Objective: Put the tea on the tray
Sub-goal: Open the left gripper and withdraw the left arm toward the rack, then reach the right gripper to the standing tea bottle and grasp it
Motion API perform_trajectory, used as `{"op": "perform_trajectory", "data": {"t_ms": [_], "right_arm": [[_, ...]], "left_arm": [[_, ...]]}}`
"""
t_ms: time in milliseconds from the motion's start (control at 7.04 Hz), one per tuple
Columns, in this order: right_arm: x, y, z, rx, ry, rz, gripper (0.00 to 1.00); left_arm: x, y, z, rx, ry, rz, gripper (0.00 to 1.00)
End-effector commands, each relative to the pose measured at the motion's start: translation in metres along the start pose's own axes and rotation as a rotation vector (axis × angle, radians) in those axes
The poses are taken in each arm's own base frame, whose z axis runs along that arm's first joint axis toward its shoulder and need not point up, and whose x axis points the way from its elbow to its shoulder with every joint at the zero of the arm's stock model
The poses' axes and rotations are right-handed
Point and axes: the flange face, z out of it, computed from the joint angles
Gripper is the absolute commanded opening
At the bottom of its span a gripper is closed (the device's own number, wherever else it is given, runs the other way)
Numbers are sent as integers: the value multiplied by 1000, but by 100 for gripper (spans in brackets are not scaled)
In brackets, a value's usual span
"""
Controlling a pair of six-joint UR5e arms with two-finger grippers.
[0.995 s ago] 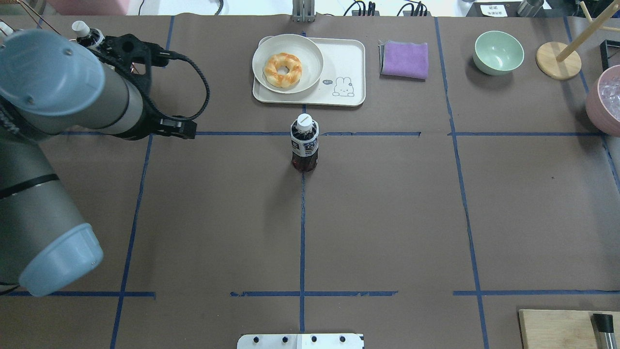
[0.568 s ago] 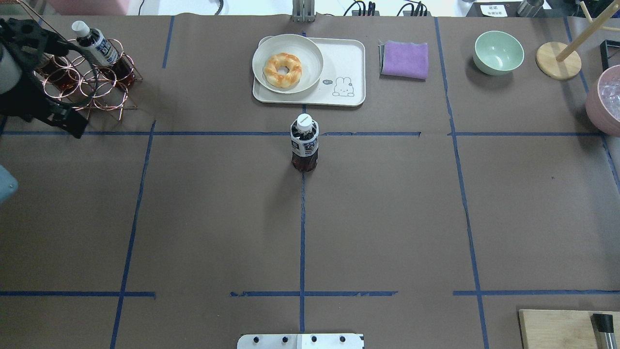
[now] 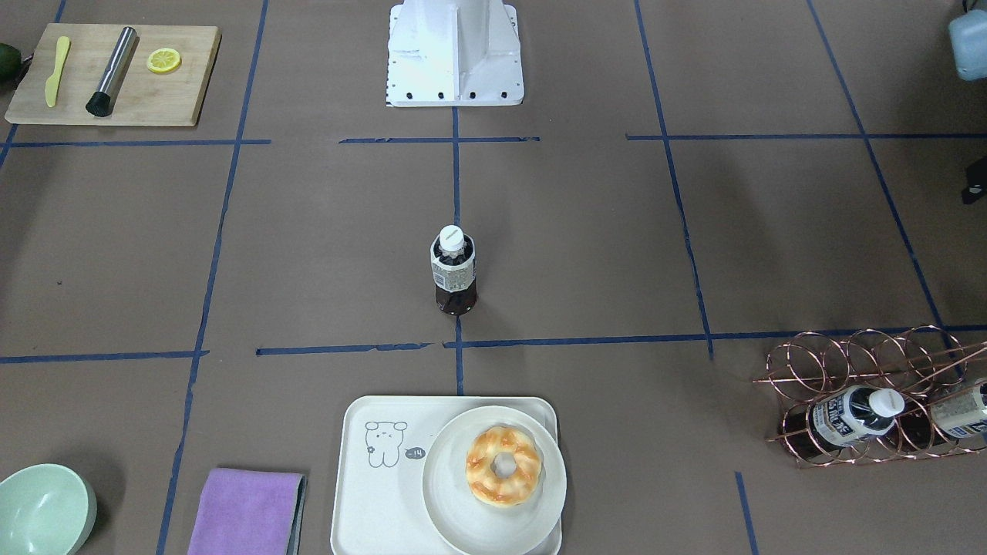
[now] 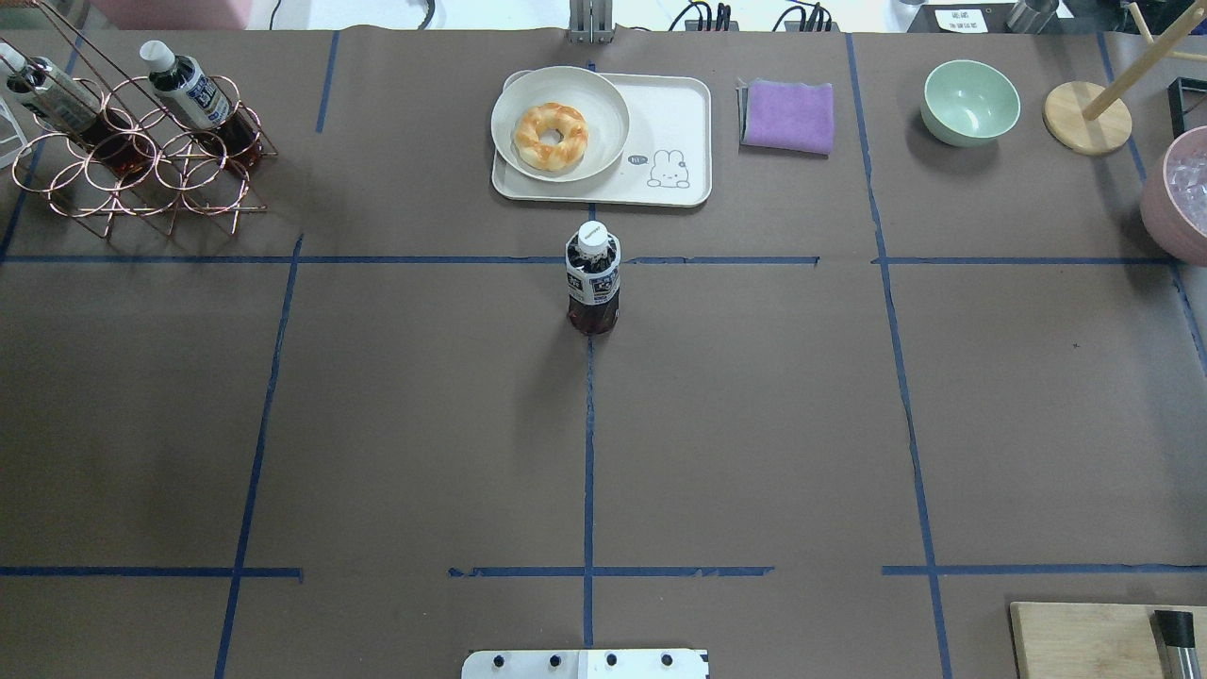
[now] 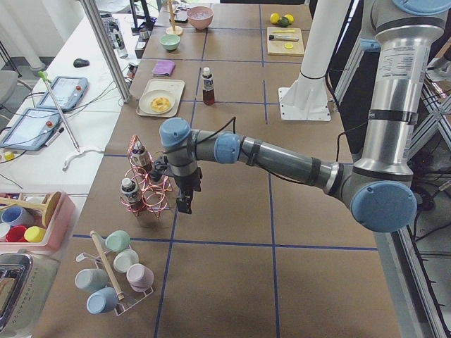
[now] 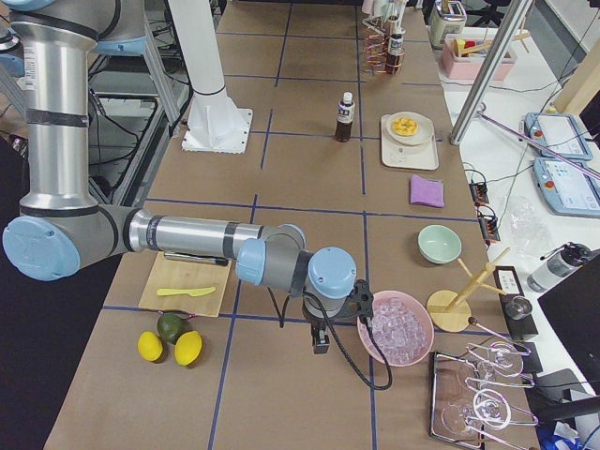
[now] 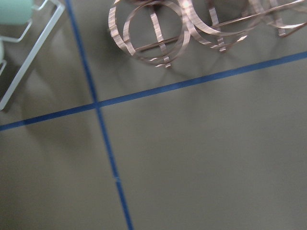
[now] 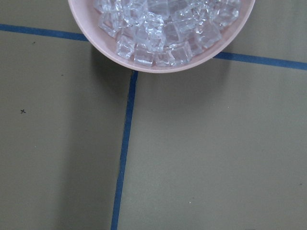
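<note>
tea (image 4: 593,283) stands upright on the table (image 4: 754,424) just short of the tray (image 4: 674,113), ungrasped, and we judge the reach not yet begun, with the left gripper (image 5: 184,203) by the wire rack (image 5: 144,193), its jaws wide apart, and the right gripper (image 6: 321,339) by the ice bowl (image 6: 396,328), whether its jaws are apart or together we cannot tell, so one must come over and grip it.

The grey-and-blue left arm (image 5: 282,158) has drawn out of the overhead view. A second ago its links covered the far-left corner of the surface, and shortly after only its black end effector (image 5: 184,208) showed at that edge. The copper wire rack (image 4: 141,160) is now fully uncovered. The second clear bottle of dark liquid (image 4: 47,92) in it, hidden before, has come into sight.
</note>
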Motion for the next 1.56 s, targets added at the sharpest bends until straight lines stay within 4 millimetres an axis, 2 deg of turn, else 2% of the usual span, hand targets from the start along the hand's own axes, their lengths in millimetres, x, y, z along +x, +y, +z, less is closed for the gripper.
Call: {"op": "perform_trajectory", "data": {"t_ms": [0,142,426,568,711,853,995,1137,1279,1421], "right_arm": [[-32,-18,-2,0,7,-75,100],[-58,-43,-4,-2,20,-140,99],[-67,-47,-10,12,18,-157,100],[-79,-50,-17,26,18,-146,100],[-103,-66,-23,39,18,-131,100],[-149,-80,-27,49,10,-156,99],[-207,-96,-30,59,-10,-129,99],[-278,-107,-22,48,-22,-126,100],[-348,-131,-22,56,-43,-88,100],[-415,-148,-20,66,-52,-51,100]], "left_arm": [[-64,25,16,17,73,-44,100],[-68,35,15,21,87,-62,100],[-74,38,21,8,79,-74,100],[-76,53,27,-3,81,-83,100],[-76,60,31,-9,89,-90,100],[-74,59,28,-4,91,-85,100],[-67,58,19,15,89,-67,100],[-68,69,24,17,88,-64,100],[-65,71,19,24,84,-57,100],[-67,78,24,13,78,-66,100]]}}
